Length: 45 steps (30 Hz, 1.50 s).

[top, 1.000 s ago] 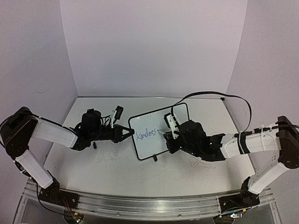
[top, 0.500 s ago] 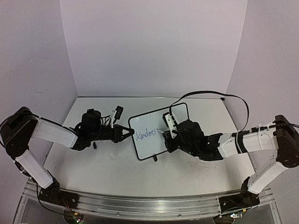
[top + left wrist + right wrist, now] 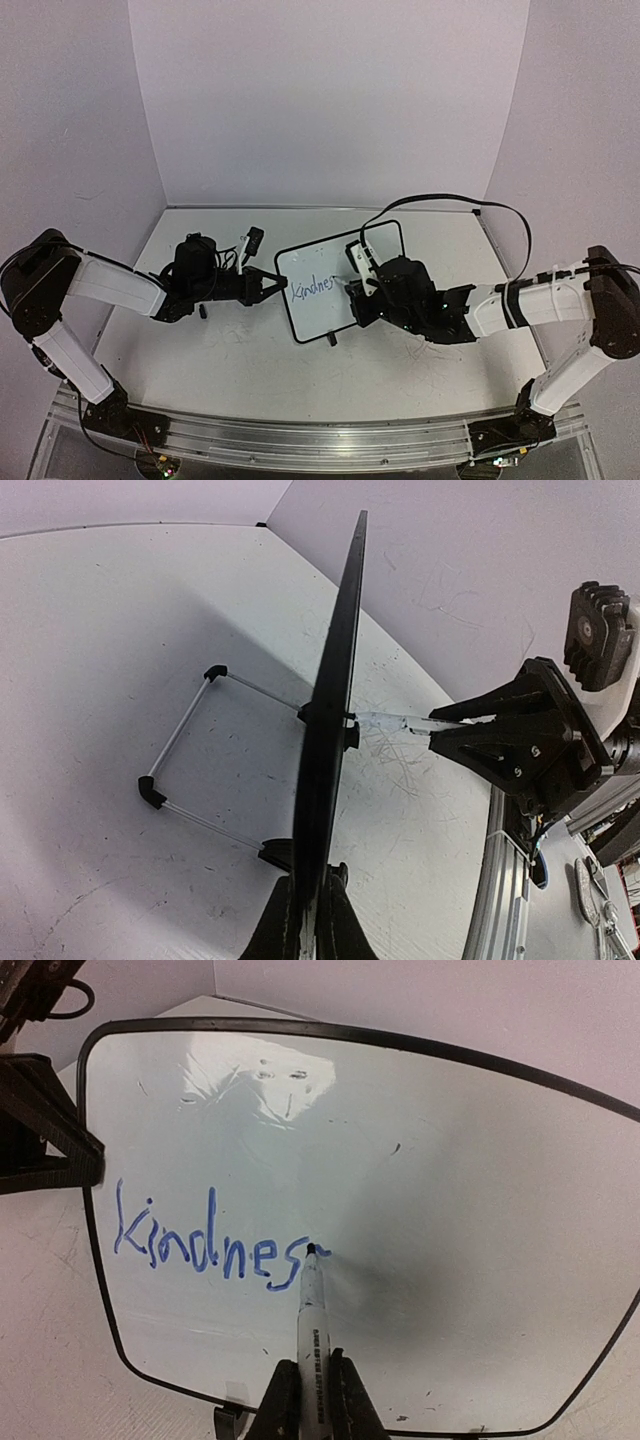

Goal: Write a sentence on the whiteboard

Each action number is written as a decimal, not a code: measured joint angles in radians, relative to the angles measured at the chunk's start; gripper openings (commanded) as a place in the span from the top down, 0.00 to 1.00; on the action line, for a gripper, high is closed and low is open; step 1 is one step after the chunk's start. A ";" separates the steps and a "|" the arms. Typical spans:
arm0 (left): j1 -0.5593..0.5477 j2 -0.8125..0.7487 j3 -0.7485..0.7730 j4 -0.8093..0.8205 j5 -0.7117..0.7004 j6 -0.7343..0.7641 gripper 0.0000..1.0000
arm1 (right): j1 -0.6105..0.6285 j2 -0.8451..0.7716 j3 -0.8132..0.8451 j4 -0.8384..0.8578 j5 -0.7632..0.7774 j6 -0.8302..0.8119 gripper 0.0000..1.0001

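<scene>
The whiteboard [image 3: 325, 315] stands on the table [image 3: 200, 350], its left edge pinched by the left gripper [image 3: 273, 285]. The right gripper [image 3: 312, 1385] clenches a marker [image 3: 310, 1310], whose tip touches the sentence [image 3: 205, 1245] just after "Kindnes". Since a second ago the right wrist has edged slightly leftward. Both arms stretch low and inward.

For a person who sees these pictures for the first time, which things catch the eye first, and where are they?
First, the small whiteboard standing at the middle of the table, with blue writing that reads "Kindnes". Next, the marker in the right jaws, its tip touching the board at the end of the last letter. The left jaws pinch the board's left edge.
</scene>
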 measured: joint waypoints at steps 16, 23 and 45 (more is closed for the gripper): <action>0.000 0.000 0.000 0.000 0.000 0.000 1.00 | 0.001 0.000 -0.009 -0.007 -0.003 0.005 1.00; 0.000 0.000 0.000 0.000 0.000 0.000 1.00 | 0.003 0.000 -0.009 -0.013 0.015 0.009 1.00; 0.000 0.000 0.000 0.000 -0.001 0.000 1.00 | 0.003 0.000 -0.020 -0.023 0.027 0.023 1.00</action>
